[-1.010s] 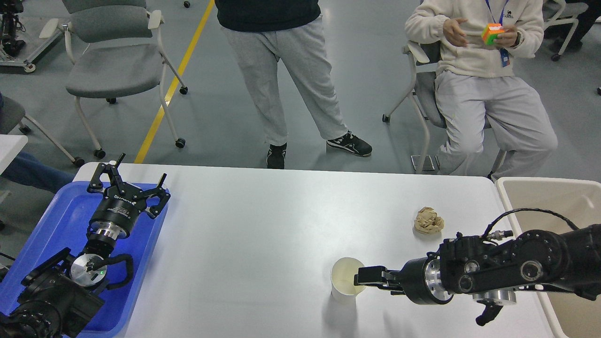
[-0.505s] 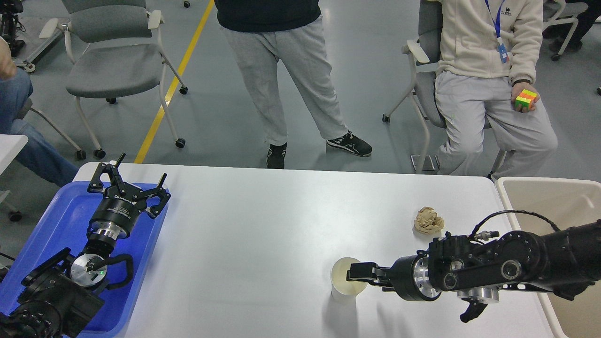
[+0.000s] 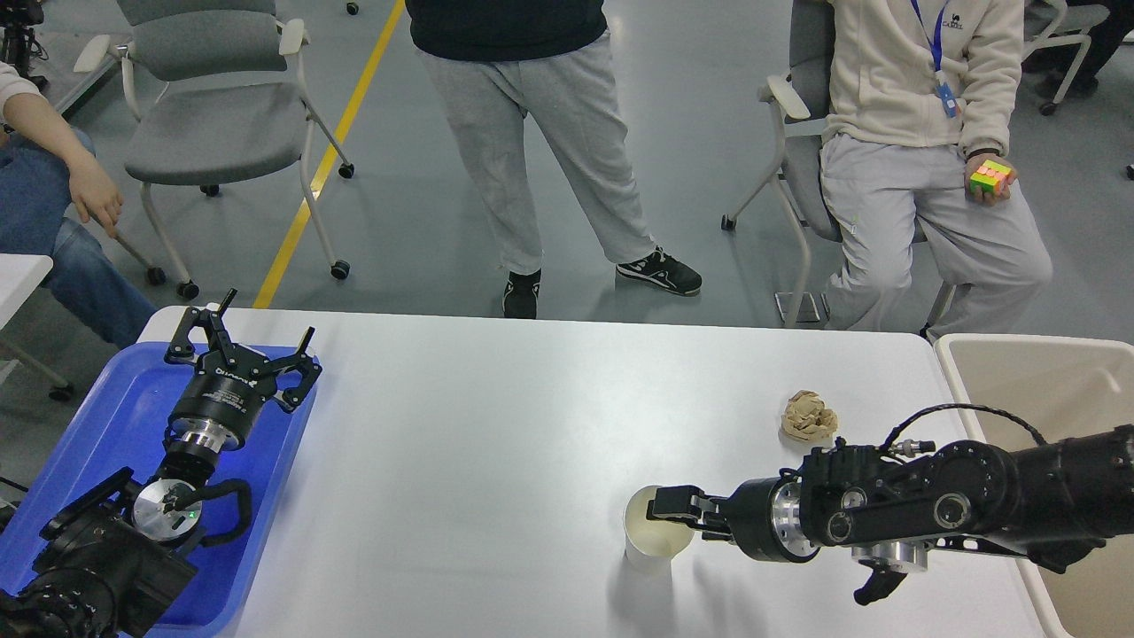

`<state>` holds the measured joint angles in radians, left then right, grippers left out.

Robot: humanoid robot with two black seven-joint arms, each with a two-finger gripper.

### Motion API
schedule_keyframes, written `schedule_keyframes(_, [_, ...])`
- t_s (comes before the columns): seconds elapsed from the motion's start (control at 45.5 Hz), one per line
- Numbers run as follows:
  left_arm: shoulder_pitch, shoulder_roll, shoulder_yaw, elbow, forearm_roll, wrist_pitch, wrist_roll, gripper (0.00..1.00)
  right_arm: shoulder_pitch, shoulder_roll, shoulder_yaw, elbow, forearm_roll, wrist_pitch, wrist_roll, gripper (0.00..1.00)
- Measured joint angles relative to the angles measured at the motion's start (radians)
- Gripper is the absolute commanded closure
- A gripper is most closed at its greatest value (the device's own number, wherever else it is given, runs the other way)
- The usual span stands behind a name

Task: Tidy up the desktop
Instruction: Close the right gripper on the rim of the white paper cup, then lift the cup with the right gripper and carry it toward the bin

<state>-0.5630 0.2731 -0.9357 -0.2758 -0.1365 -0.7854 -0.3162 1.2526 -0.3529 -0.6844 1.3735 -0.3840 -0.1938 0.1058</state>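
Note:
The white desktop (image 3: 496, 443) holds an upright white paper cup (image 3: 654, 542) at the front right and a crumpled brown paper ball (image 3: 808, 416) behind it to the right. My right gripper (image 3: 666, 514) reaches in from the right, and its fingertips sit at the cup's right rim, over the mouth. It is seen side-on, so its fingers cannot be told apart. My left gripper (image 3: 246, 344) is open and empty, held over the blue tray (image 3: 106, 416) at the left edge.
A beige bin (image 3: 1045, 372) stands off the table's right end. Beyond the far edge, one person stands and another sits on a chair. A grey chair (image 3: 213, 115) and a seated person are at the back left.
My right arm has moved left, bringing its fingertips further over the cup's mouth. The left arm has not moved. The seated person lowered the cube to their lap.

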Motion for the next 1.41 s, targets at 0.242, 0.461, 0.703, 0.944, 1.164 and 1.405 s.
schedule_keyframes(0.242, [0.0, 0.0, 0.0, 0.0, 0.0, 0.0, 0.0, 0.0, -0.007, -0.001, 0.001, -0.009, -0.001, 0.001, 0.01, 0.54])
schedule_keyframes(0.461, [0.0, 0.0, 0.0, 0.0, 0.0, 0.0, 0.001, 0.0, -0.009, -0.008, -0.005, -0.012, -0.008, 0.0, 0.013, 1.0])
schedule_keyframes(0.703, [0.0, 0.0, 0.0, 0.0, 0.0, 0.0, 0.001, 0.0, -0.004, -0.027, -0.015, -0.005, -0.012, -0.001, 0.015, 1.0])
schedule_keyframes(0.944, [0.001, 0.0, 0.0, 0.0, 0.0, 0.0, 0.0, 0.0, 0.02, -0.058, -0.028, 0.031, -0.012, -0.001, 0.019, 1.0])
schedule_keyframes(1.164, [0.001, 0.001, 0.0, 0.0, 0.0, 0.0, 0.0, 0.0, 0.099, -0.145, -0.03, 0.122, -0.012, 0.004, 0.028, 1.0])
schedule_keyframes(1.405, [0.001, 0.0, 0.0, 0.0, 0.0, 0.0, 0.0, 0.0, 0.227, -0.264, -0.031, 0.215, -0.009, 0.041, 0.031, 1.0])
